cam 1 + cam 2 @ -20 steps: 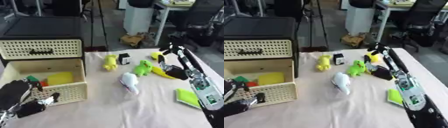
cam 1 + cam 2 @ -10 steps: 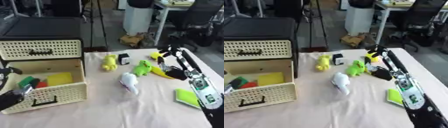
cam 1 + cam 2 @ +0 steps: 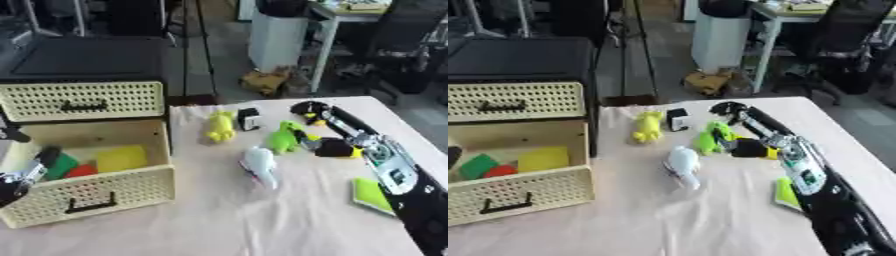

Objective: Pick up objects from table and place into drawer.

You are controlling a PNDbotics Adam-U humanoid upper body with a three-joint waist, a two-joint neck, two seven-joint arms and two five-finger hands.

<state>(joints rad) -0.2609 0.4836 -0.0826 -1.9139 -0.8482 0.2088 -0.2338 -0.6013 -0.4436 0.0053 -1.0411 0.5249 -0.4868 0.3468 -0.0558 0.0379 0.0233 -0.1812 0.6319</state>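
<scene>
While beside fingers (image 3: 308, 111) — green toy (image 3: 283, 137) (untouched)

Open drawer (image 3: 87, 200) left; toys (image 3: 260, 165) right on table (image 3: 262, 220).

R arm: enters from lower-right corner, stretched diagonally up-left across table, black w/ silver joints | R hand (image 3: 308, 111): at far end of reach, fingers spread open, too dark to tell grip | L hand (image 3: 12, 186): only partly seen at lower-left edge, finger state unclear
</scene>
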